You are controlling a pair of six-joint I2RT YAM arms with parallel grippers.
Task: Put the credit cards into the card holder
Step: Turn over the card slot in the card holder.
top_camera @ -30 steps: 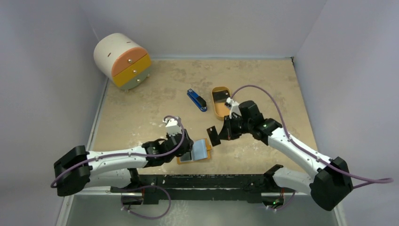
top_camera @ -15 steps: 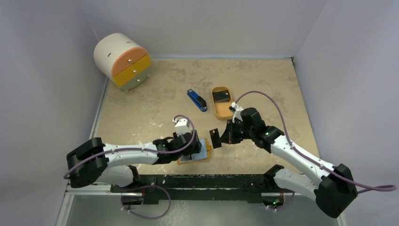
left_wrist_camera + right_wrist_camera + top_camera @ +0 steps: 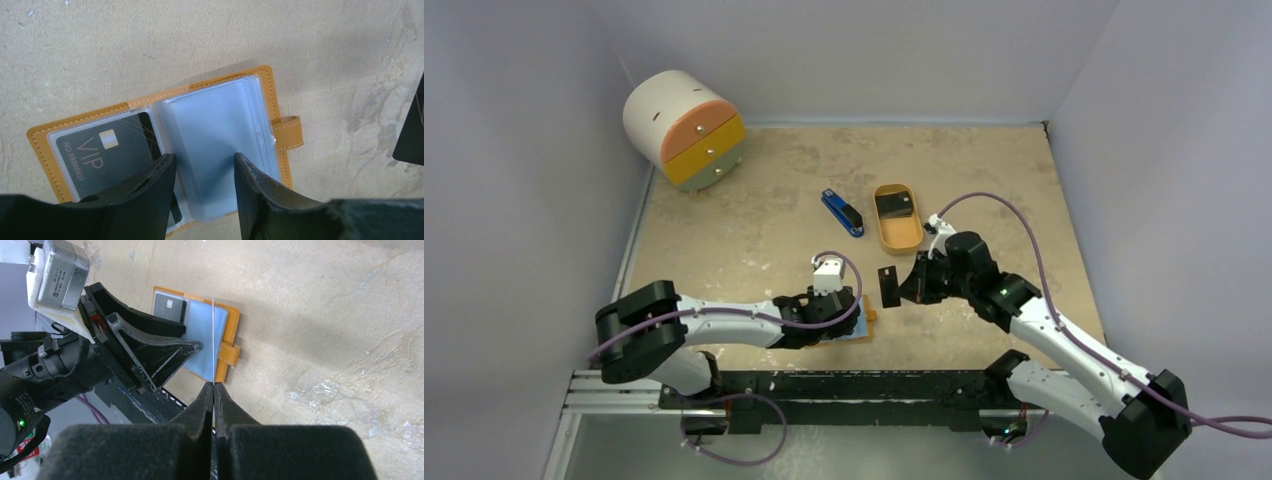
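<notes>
From above, the left gripper (image 3: 842, 316) has slid to the right. It now covers most of the flat orange leather card holder (image 3: 858, 328), where a second ago it sat at the holder's left edge. The right gripper (image 3: 904, 285) is clamped on a thin dark grey credit card (image 3: 888, 287) and has drifted slightly right, so it hangs just beside the holder's right side. Another dark card (image 3: 894, 204) lies in the oval orange tray (image 3: 902, 238), well apart.

In the left wrist view the card holder (image 3: 260, 75) lies open on the beige table (image 3: 150, 40). One dark VIP card (image 3: 107, 152) is already sleeved on its left page. The left gripper (image 3: 204, 159) stands partly open over the empty clear sleeve (image 3: 215, 125) and grips nothing. It is probably steadying the page for the next insertion.

In the right wrist view the right gripper (image 3: 213, 386) is pinched tight on the credit card (image 3: 213, 340). The card shows edge-on, pointing at the holder's (image 3: 231, 330) right page.
</notes>
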